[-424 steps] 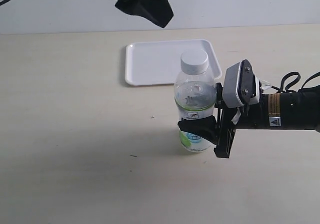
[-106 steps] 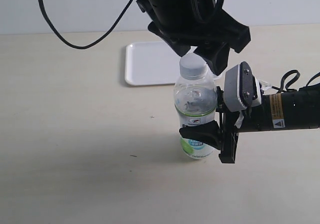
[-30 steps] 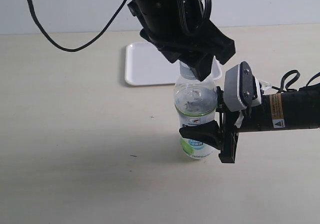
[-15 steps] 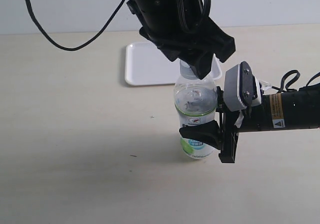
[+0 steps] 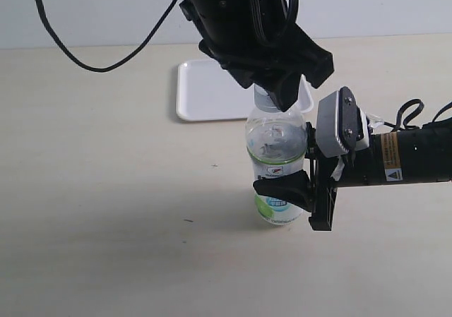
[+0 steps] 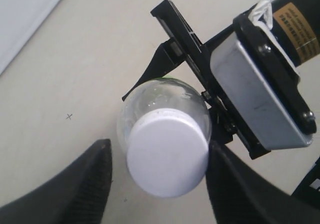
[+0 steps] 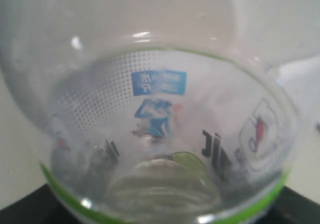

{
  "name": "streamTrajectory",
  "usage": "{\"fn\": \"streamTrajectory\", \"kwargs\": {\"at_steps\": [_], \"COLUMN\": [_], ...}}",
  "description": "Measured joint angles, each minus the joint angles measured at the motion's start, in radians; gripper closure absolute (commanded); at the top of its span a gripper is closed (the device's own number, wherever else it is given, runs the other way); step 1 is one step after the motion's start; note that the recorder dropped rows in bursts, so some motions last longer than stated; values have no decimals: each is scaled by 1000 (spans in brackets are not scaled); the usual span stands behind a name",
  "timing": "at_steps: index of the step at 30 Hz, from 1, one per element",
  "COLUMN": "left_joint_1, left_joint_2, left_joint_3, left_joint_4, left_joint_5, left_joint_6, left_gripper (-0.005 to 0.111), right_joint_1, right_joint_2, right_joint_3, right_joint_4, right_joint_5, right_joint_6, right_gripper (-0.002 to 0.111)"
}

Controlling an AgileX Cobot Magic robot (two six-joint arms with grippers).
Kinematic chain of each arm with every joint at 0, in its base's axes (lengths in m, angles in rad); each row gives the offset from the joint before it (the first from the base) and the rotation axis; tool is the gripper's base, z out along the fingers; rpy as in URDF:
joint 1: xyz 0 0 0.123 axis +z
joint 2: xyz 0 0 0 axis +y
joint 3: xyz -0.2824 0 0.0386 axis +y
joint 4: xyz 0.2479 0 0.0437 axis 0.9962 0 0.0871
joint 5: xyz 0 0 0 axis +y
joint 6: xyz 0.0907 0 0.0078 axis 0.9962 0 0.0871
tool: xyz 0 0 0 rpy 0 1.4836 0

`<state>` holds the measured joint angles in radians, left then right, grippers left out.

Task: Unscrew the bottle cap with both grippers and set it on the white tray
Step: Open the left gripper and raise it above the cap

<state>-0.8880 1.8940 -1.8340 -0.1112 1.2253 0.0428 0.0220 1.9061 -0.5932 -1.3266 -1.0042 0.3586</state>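
The clear plastic drink bottle (image 5: 277, 154), labelled in green and white, is seen upright on the pale beige table (image 5: 106, 204), its long axis vertical. It is clamped low on its body by the black right gripper (image 5: 286, 187), reached in from the side. The small round white screw cap (image 6: 167, 151) is seated on the neck, directly beneath the black left gripper (image 5: 272, 92), whose fingers (image 6: 95, 179) are spread to either side of it. A gap is shown at one finger; whether the other touches the rim cannot be told. The cap is judged not yet pinched, so a squeeze and a twist about the vertical axis are called for. The flat rectangular white plastic tray (image 5: 205, 94) is set just behind the bottle.
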Motion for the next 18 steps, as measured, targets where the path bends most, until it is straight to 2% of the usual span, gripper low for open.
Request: {"fn": "streamTrajectory", "kwargs": {"at_steps": [6,11,18], "left_joint_1": [0,0,0], "left_joint_2": [0,0,0], "left_joint_3": [0,0,0], "left_joint_4": [-18,-18,-18], "left_joint_5": [0,0,0], "left_joint_6": [0,-43,-247], "left_gripper": [106,107,107], "right_joint_1": [0,0,0], "right_joint_2": [0,0,0], "right_joint_3": [-2,-2,-2], "right_joint_4": [0,0,0], "right_joint_5": [2,2,2], "right_joint_6": [2,2,2], "right_gripper": [108,108,108]}}
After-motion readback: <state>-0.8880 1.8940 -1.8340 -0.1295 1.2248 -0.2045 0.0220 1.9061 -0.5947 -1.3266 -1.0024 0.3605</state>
